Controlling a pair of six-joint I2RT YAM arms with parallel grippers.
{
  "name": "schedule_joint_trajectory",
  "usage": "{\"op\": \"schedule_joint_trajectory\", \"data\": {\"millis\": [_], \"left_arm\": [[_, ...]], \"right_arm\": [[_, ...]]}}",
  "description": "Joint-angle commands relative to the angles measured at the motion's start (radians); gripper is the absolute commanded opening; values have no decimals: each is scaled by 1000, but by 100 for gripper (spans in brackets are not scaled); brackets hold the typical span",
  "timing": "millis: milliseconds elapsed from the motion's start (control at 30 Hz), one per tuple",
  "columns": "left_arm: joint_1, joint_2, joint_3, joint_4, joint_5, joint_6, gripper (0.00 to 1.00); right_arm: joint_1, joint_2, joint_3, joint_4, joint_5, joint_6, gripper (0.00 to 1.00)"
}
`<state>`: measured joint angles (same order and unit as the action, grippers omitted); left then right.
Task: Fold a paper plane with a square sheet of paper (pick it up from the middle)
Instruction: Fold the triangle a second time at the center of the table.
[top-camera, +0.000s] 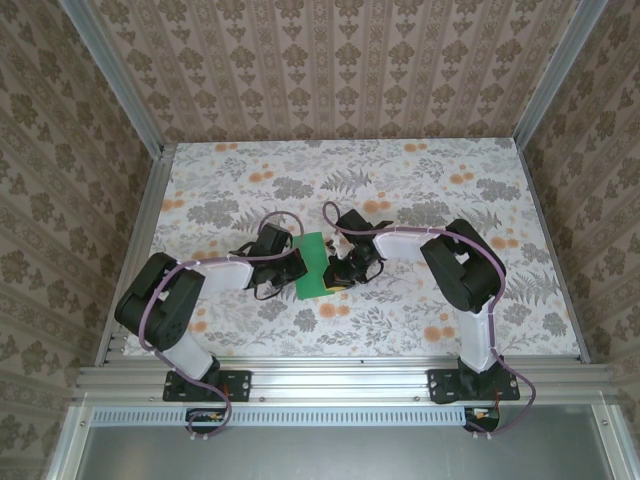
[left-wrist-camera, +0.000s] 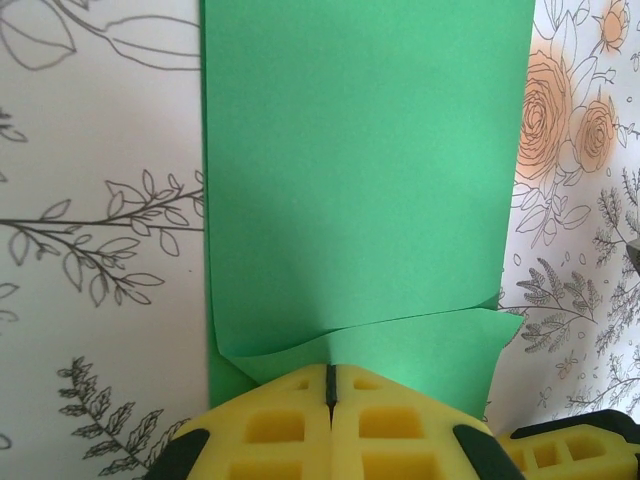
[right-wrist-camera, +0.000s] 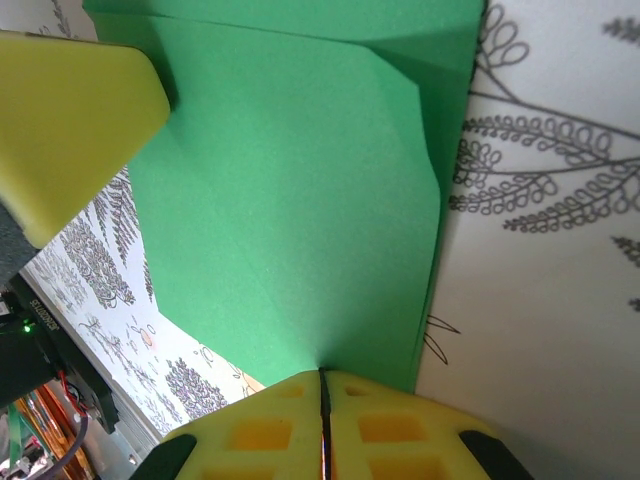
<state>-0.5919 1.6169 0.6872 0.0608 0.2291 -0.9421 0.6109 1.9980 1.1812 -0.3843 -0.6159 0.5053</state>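
Square sheet of paper (top-camera: 312, 268) sits mid-worktop (top-camera: 420, 190), partly folded and layered. Left gripper (left-wrist-camera: 330, 384) and right gripper (right-wrist-camera: 322, 378) are each pinched on an opposite edge. Looks thin, floppy and easily creased, so I'd hold the edges lightly and avoid tugging.

A robotics lab test cell: a floral-patterned table (top-camera: 420, 320) boxed in by wallpapered panels (top-camera: 340, 70) on aluminium framing (top-camera: 340, 378), left arm (top-camera: 165, 300) and right arm (top-camera: 470, 280) bolted along its near edge.

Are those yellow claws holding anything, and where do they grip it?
Yes, both are shut on the green sheet of paper, the left gripper on one edge and the right gripper on another.
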Motion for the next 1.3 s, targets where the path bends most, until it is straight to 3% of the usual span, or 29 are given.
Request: {"op": "schedule_joint_trajectory", "data": {"millis": [0, 267, 600, 1267], "left_arm": [[23, 33, -23, -37, -30, 11, 1], [21, 47, -43, -21, -2, -25, 0], [20, 55, -38, -19, 12, -38, 0], [32, 85, -42, -30, -15, -41, 0]], "right_arm": [[-7, -3, 7, -120, 43, 16, 10], [31, 36, 184, -93, 14, 57, 10], [52, 146, 273, -129, 41, 43, 10], [-33, 3, -74, -159, 20, -37, 10]]}}
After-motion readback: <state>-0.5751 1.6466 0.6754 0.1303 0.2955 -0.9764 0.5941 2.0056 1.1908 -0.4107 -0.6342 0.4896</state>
